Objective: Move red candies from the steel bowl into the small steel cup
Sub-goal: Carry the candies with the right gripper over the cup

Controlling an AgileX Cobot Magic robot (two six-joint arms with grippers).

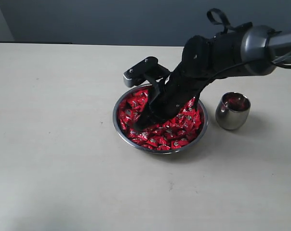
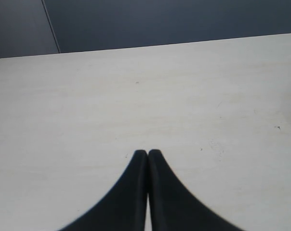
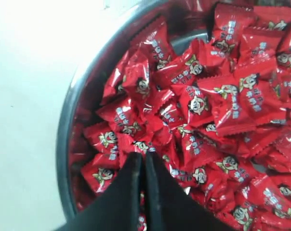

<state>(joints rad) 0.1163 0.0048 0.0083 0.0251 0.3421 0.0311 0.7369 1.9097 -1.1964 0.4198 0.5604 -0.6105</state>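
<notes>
Your right arm came in from the right edge of the exterior view and slanted steeply down and leftward, its black wrist leaning over the wide, shallow, shiny steel bowl (image 1: 157, 150). The right tool (image 1: 141, 123) had its tips buried among the small wrapped red candies (image 1: 177, 136) on the left half of the bowl. In the right wrist view you could see its two black jaws pressed together with no gap between them. Whether a wrapper was pinched at the tips, I could not tell. The left tool (image 2: 148, 153) hung over bare pale tabletop (image 2: 136, 96), its jaws also closed flat against each other and gripping nothing. It did not show in the exterior view.

You had one bowl, one small, rounded steel cup (image 1: 231, 115) and two arms. The candies were too many to count: dozens, heaped across the whole bowl, each red wrapper carrying a small pale printed figure.

The cup stood upright on the tabletop just to the right of the bowl, near it but not touching. Red showed inside its mouth, though whether that was candy or reflection I could not tell. The arm's wrist covered the middle and upper part of the bowl in the exterior view. Behind the tabletop ran a dark grey-blue wall (image 1: 112, 19).
</notes>
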